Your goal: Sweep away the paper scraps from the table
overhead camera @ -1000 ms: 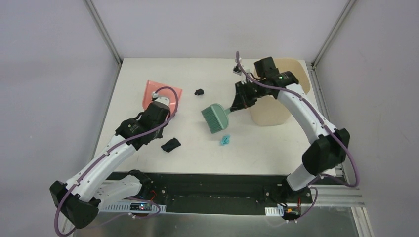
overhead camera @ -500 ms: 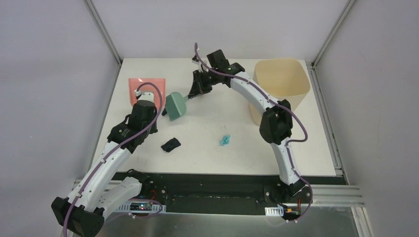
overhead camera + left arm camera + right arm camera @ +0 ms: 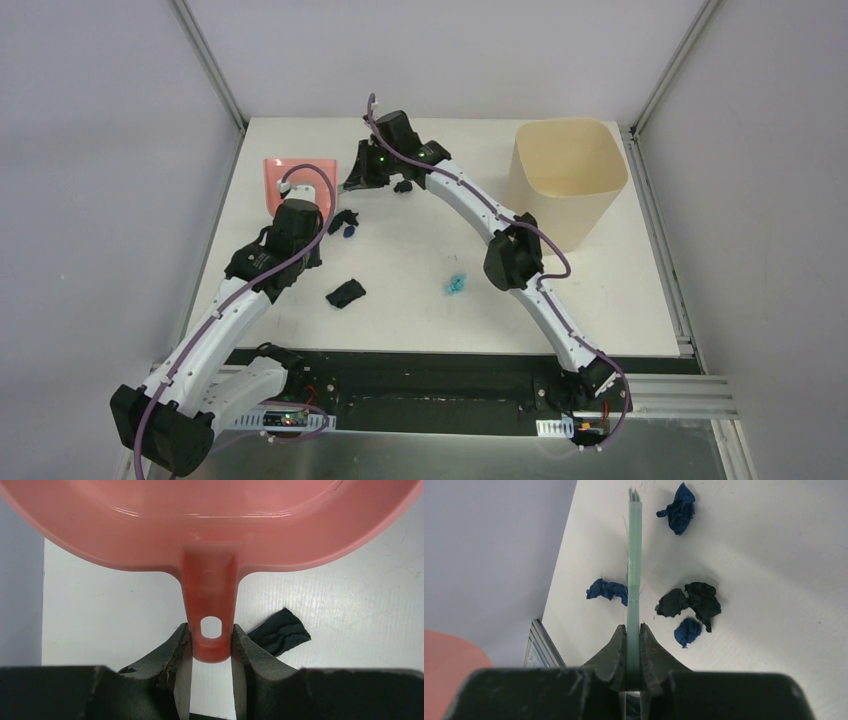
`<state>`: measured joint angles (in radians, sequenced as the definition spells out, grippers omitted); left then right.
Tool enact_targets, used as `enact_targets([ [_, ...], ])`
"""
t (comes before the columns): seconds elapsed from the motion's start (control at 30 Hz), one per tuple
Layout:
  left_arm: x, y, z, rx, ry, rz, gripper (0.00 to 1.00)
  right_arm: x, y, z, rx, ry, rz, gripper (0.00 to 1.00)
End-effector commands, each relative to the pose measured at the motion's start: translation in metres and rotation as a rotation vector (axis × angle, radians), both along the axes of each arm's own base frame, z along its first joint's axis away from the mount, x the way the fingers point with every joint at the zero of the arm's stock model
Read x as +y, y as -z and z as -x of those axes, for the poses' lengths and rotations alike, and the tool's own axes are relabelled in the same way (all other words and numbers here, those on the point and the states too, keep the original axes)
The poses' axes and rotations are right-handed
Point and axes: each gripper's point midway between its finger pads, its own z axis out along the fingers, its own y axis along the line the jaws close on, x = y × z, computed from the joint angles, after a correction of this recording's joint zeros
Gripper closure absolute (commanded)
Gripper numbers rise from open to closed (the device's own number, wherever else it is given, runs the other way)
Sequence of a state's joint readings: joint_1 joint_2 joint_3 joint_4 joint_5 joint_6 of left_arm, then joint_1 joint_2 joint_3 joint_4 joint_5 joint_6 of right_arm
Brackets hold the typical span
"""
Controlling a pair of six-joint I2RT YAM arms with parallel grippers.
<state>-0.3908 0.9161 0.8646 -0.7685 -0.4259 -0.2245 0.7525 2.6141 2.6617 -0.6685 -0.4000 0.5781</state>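
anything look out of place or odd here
A black wad and a teal wad lie stranded on the table, away from the dustpan. Nothing looks spilled or damaged.

Plain pale lilac walls (image 3: 440, 50), even light.

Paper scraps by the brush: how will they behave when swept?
The paper scraps look loosely crumpled, so probably light and apt to scatter. Their irregular creases should stop long rolls on the flat table. They lie both sides of the brush; one stroke may miss some.
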Motion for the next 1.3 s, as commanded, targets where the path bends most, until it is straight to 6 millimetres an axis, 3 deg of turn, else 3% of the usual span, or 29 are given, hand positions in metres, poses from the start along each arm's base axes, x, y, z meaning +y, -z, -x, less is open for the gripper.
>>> enact_targets([
  [0.0, -0.001, -0.005, -0.010, -0.040, -0.012, 0.023, 1.00, 0.021, -0.035, -0.023, -0.018, 0.096, -0.160, 1.00],
  [0.13, -0.004, -0.002, -0.011, -0.022, 0.008, 0.019, 1.00, 0.022, -0.007, -0.036, 0.028, 0.178, -0.139, 1.00],
  [0.33, -0.003, -0.002, -0.013, -0.022, 0.011, 0.006, 1.00, 0.019, 0.019, -0.032, 0.126, 0.192, -0.115, 1.00],
  [0.53, 0.000, -0.009, -0.011, -0.058, 0.008, 0.004, 1.00, -0.009, 0.031, -0.020, 0.210, 0.242, -0.004, 1.00],
  [0.87, 0.003, -0.014, -0.008, -0.083, 0.016, -0.004, 1.00, -0.081, 0.039, 0.013, 0.346, 0.287, 0.044, 1.00],
  [1.1, 0.003, -0.017, -0.006, -0.092, 0.018, 0.001, 1.00, -0.162, 0.055, 0.034, 0.306, 0.356, 0.177, 1.00],
  [1.27, -0.001, -0.017, -0.007, -0.088, 0.040, 0.013, 1.00, -0.210, 0.049, 0.049, 0.268, 0.347, 0.246, 1.00],
])
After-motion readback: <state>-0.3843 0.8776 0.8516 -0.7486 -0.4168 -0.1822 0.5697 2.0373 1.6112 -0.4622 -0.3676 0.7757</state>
